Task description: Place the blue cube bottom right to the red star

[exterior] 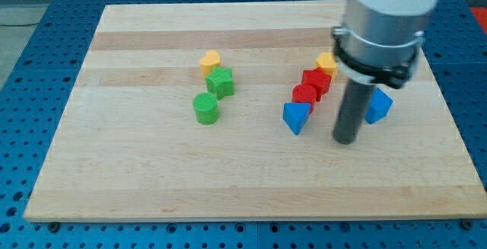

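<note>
The blue cube point(380, 106) sits at the view's right, its left side hidden behind my rod. My tip point(346, 140) rests on the board just left of and slightly below the cube, close to it or touching it. Two red blocks lie up and to the left of the tip, touching each other: the upper one point(316, 80) looks like the red star, and the lower one point(305, 95) is a cylinder. The blue cube lies to the right of and below both red blocks.
A blue triangular block point(296, 117) lies left of the tip, below the red blocks. A yellow block point(327, 62) sits above the red ones, partly behind the arm. Left of centre are a yellow heart point(211, 61), a green block point(221, 82) and a green cylinder point(205, 108).
</note>
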Controlling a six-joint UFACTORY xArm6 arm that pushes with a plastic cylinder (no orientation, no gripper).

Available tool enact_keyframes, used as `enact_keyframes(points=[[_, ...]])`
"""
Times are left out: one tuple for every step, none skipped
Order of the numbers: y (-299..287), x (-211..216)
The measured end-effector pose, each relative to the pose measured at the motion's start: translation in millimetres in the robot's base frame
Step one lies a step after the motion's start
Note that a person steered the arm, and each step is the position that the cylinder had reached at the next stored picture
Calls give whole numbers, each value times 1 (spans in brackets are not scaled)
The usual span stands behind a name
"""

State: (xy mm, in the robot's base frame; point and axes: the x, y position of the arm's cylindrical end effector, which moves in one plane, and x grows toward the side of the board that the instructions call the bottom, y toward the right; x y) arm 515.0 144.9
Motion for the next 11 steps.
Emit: enact_keyframes(points=[[63,-3],[109,-16],[99,-44],[82,-52],[64,-48],[50,-43],[45,-43],[44,-37],[44,-31],[33,-29],[25,-34]])
